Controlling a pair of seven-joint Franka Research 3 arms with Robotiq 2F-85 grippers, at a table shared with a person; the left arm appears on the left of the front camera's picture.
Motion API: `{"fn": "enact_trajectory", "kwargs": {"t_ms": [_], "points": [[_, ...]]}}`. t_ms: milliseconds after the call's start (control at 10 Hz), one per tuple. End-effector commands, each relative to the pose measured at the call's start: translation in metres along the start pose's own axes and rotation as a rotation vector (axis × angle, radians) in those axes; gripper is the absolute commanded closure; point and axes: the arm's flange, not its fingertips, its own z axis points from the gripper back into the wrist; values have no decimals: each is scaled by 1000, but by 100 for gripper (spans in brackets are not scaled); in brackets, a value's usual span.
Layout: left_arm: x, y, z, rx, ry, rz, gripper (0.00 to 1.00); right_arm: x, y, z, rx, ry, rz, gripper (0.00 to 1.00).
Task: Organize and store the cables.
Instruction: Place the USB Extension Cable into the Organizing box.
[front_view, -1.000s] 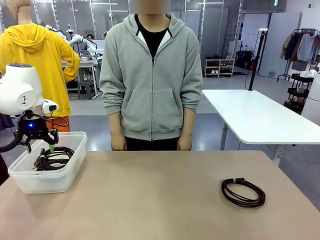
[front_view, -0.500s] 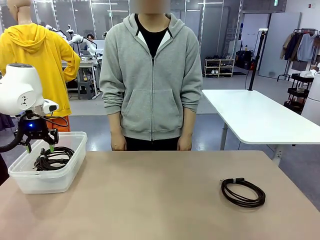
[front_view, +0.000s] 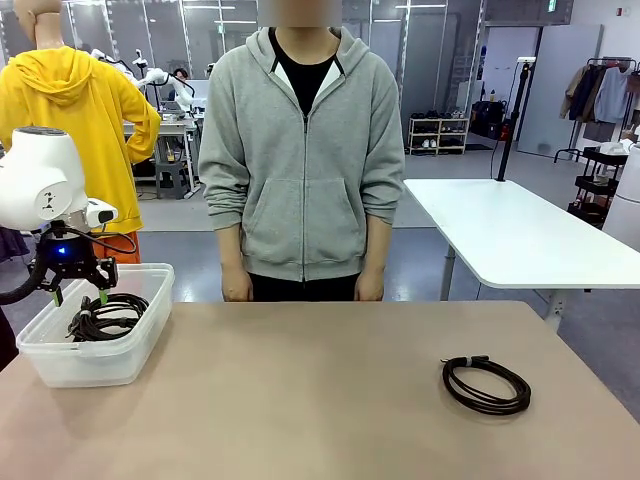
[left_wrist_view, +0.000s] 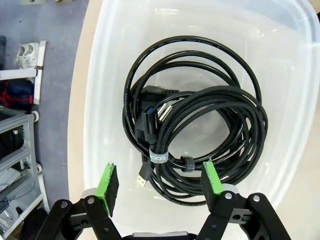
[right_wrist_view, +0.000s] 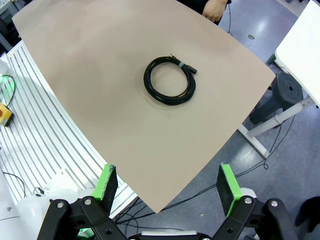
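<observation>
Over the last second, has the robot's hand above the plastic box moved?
No. The left hand sits at the same spot against the box rim, open above the coiled cables.

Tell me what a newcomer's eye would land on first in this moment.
Probably the left gripper, open and hovering over the clear bin at the left end of the table, where a tangle of coiled black cables lies inside. Next comes the single coiled cable lying alone on the table toward the right. Then there is the person in a grey hoodie, standing at the far side with arms down.
</observation>
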Motion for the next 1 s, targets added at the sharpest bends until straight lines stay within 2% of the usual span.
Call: {"fn": "enact_trajectory", "kwargs": {"t_ms": [0,300,400,600,900], "points": [[2,1,-1,10,-16,-8,17,1,1,0,-9,14,-20,0],[0,0,0,0,0,0,17,1,1,0,-9,14,-20,0],[-5,-1,30,-73,-78,-50,16,1,1,0,-9,14,-20,0],[-48,25,85,-239,-192,-177,16,1,1,0,-9,14,-20,0],[-132,63,122,-365,-352,-481,16,1,1,0,-9,14,-20,0]]}}
